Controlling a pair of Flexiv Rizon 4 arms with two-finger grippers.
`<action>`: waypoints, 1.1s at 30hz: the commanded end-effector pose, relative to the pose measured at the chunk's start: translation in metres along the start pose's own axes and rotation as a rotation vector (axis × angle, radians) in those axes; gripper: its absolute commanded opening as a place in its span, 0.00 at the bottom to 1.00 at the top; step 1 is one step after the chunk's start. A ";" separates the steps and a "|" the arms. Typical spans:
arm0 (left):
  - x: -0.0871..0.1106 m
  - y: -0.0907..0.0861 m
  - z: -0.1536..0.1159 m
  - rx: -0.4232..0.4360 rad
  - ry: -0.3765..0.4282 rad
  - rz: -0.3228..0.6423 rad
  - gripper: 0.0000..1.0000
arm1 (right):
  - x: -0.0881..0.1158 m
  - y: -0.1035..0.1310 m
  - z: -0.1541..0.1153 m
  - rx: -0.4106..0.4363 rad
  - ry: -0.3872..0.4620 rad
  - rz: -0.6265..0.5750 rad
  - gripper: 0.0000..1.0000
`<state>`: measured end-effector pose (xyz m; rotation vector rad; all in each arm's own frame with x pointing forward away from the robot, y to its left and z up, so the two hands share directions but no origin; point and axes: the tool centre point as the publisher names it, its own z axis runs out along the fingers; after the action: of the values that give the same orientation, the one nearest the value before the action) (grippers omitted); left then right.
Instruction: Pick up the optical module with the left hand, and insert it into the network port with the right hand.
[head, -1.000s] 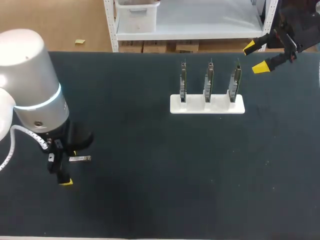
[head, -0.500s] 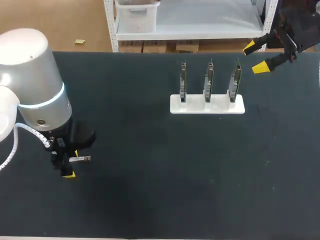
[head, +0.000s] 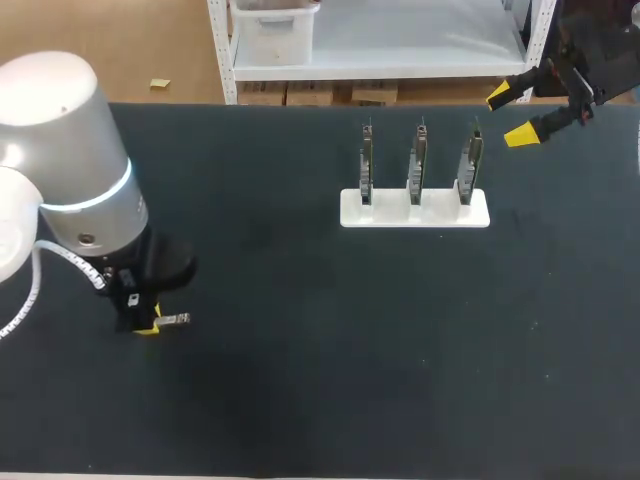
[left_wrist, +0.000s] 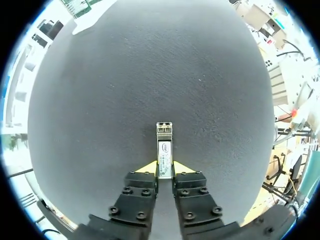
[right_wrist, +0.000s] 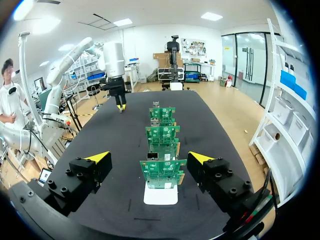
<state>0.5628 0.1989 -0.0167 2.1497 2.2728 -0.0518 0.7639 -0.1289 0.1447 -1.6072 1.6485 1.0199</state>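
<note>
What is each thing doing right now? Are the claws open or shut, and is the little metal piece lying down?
left gripper: shut on the optical module, down at the table.
optical module: lying flat, pinched between the fingers, its end sticking out ahead of them.
right gripper: open, holding nothing, near the table's far right edge.
circuit boards: three, standing upright in the white stand.

An electronics and robotics lab: a dark-matted bench (head: 300, 400) carries a white stand (head: 415, 215) of 3 upright green circuit boards (head: 417, 165), flanked by a left arm (head: 75, 170) and a right arm (head: 600, 45).
</note>
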 end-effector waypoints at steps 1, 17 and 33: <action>-0.003 0.009 -0.005 -0.020 -0.006 -0.007 0.00 | 0.000 -0.001 0.000 -0.001 -0.001 0.000 1.00; -0.060 0.123 -0.117 -0.284 -0.478 -0.202 0.00 | 0.000 -0.001 0.000 -0.001 -0.001 0.000 1.00; -0.210 0.239 -0.237 -0.344 -1.083 -0.027 0.00 | 0.000 -0.001 0.000 -0.001 -0.001 0.000 1.00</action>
<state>0.7874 0.0421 0.2238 1.3993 1.7672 -0.4000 0.7639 -0.1289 0.1447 -1.6073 1.6484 1.0199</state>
